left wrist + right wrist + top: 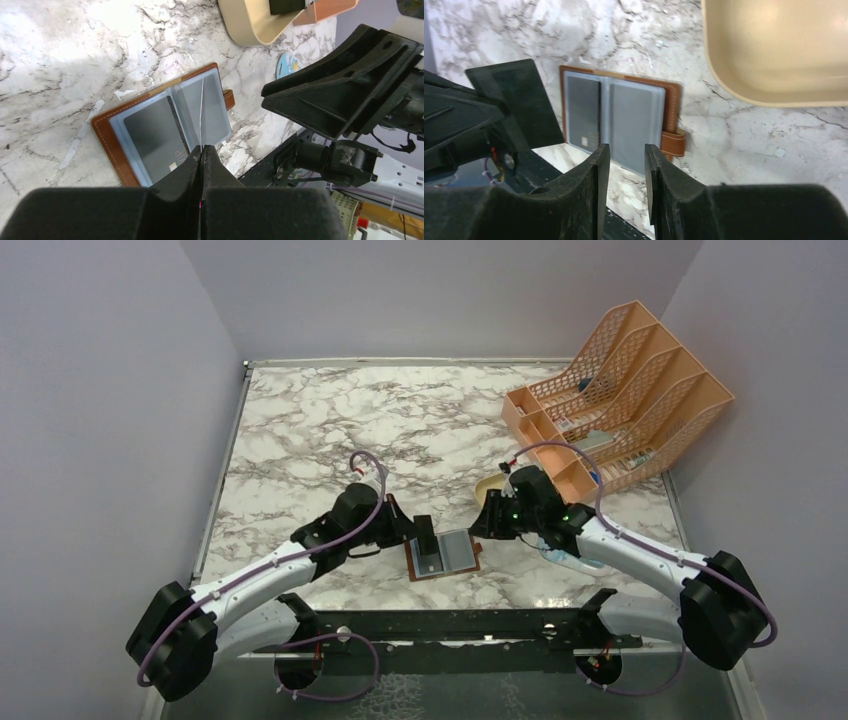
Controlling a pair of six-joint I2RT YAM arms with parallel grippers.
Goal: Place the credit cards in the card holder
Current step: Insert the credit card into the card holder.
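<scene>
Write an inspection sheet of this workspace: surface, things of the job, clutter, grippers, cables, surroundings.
Surface: marble-patterned table, white with grey veins.
Job's things: card holder lies open near the front edge; one dark card sits in its sleeve.
Clutter: tan tray, orange mesh rack, blue-and-clear packet partly under the right arm.
Grippers: left gripper shut on a thin sheet standing over the holder, sleeve or card unclear; right gripper open, holding nothing.
Cables: purple cables follow both arms, looping near the wrists.
Surroundings: plain grey walls on three sides; nothing else seen.
</scene>
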